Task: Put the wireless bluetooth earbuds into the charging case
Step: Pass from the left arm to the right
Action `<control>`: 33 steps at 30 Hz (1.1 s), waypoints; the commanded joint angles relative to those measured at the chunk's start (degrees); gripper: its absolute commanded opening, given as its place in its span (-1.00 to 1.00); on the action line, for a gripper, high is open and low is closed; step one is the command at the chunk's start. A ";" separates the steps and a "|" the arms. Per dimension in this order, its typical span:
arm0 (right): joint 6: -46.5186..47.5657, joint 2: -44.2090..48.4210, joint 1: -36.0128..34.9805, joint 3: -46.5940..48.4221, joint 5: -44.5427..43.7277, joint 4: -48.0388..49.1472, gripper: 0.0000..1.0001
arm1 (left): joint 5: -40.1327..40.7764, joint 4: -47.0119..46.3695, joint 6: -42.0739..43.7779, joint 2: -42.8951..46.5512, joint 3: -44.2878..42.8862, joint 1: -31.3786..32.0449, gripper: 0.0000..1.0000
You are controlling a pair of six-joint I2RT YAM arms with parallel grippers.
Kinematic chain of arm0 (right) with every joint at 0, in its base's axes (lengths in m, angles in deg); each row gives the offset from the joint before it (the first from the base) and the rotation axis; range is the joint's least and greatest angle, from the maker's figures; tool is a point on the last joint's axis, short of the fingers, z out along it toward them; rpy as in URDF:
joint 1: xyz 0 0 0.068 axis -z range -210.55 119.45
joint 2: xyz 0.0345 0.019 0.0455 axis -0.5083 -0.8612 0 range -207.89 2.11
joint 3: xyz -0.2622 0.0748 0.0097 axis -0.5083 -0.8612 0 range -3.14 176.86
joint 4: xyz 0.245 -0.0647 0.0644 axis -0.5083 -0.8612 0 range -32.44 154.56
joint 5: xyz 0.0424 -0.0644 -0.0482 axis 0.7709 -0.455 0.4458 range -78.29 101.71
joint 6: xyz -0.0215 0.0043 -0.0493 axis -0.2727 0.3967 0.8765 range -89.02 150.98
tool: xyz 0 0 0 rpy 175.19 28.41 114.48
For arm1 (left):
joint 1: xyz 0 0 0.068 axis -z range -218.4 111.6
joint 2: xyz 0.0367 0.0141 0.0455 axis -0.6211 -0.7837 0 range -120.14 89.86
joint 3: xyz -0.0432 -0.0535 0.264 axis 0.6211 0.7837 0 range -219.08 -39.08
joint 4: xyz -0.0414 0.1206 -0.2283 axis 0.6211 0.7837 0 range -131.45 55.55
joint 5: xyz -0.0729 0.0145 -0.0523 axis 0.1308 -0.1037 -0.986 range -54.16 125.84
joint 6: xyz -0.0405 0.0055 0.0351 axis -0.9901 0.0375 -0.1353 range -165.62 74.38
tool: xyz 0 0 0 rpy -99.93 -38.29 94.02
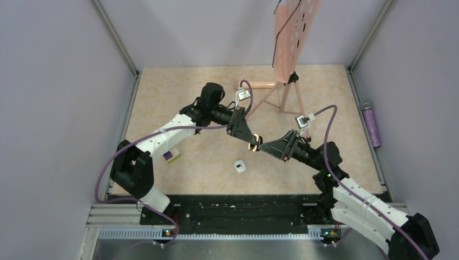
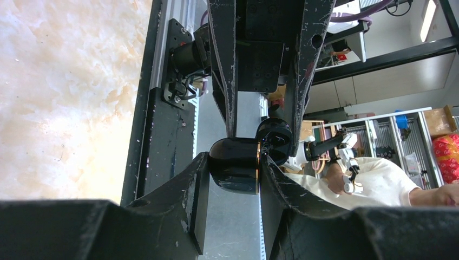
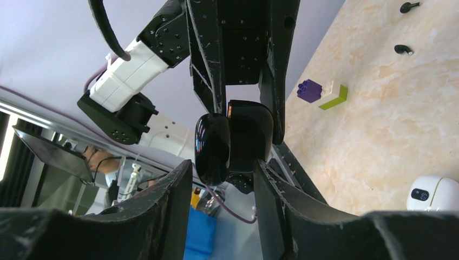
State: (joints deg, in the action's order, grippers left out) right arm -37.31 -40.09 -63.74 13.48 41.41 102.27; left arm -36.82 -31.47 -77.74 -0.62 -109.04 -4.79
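Observation:
The charging case (image 2: pixel 233 176) is glossy black with a thin gold rim. My left gripper (image 2: pixel 234 160) is shut on it and holds it in the air over the middle of the table (image 1: pixel 216 162). In the right wrist view the case (image 3: pixel 249 135) shows as two rounded halves standing slightly apart. My right gripper (image 3: pixel 223 165) faces it, jaws open, their tips on either side of the case's near end with a small gap. Two tiny black earbuds (image 3: pixel 403 49) (image 3: pixel 410 6) lie on the table far beyond. From above, both grippers (image 1: pixel 250 142) (image 1: pixel 261 146) meet tip to tip.
A small white rounded device (image 1: pixel 240 166) with a dark face lies on the table just below the grippers. A purple-and-yellow block (image 1: pixel 172 156) sits under the left arm. A pink stand (image 1: pixel 287 81) rises at the back, and a purple cylinder (image 1: pixel 371 124) lies along the right edge.

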 commanded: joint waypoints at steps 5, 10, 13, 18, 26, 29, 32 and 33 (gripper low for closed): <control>-0.68 -1.01 0.84 3.35 0.79 4.77 -0.16 | -2.02 -3.56 -0.57 2.02 0.44 -0.05 -1.00; -0.57 -1.65 0.85 4.02 1.15 5.00 -0.09 | -2.09 -3.55 -0.56 1.91 0.52 -0.11 -1.00; -0.55 -1.91 0.83 3.97 0.95 4.98 -0.08 | -2.10 -3.65 -0.49 1.88 0.48 -0.11 -1.00; -0.83 -2.06 0.84 4.20 0.85 5.53 -0.19 | -2.17 -3.65 -0.57 1.94 0.56 -0.12 -1.00; -1.05 -2.04 0.85 4.54 1.13 6.05 -0.21 | -2.32 -3.65 -0.36 1.96 0.62 -0.10 -1.00; -1.02 -2.16 0.85 4.47 0.99 5.80 -0.30 | -2.30 -3.73 -0.33 1.88 0.83 -0.07 -1.00; -1.04 -2.24 0.85 4.17 0.75 5.72 -0.46 | -2.31 -3.74 -0.29 1.95 0.95 -0.07 -1.00; -1.09 -2.24 0.80 4.05 0.64 5.71 -0.50 | -2.31 -3.74 -0.27 2.01 0.96 -0.10 -1.00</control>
State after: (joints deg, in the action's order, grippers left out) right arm -38.64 -42.23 -63.72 14.66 41.84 105.29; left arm -37.43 -32.48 -78.53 -0.62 -108.73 -4.83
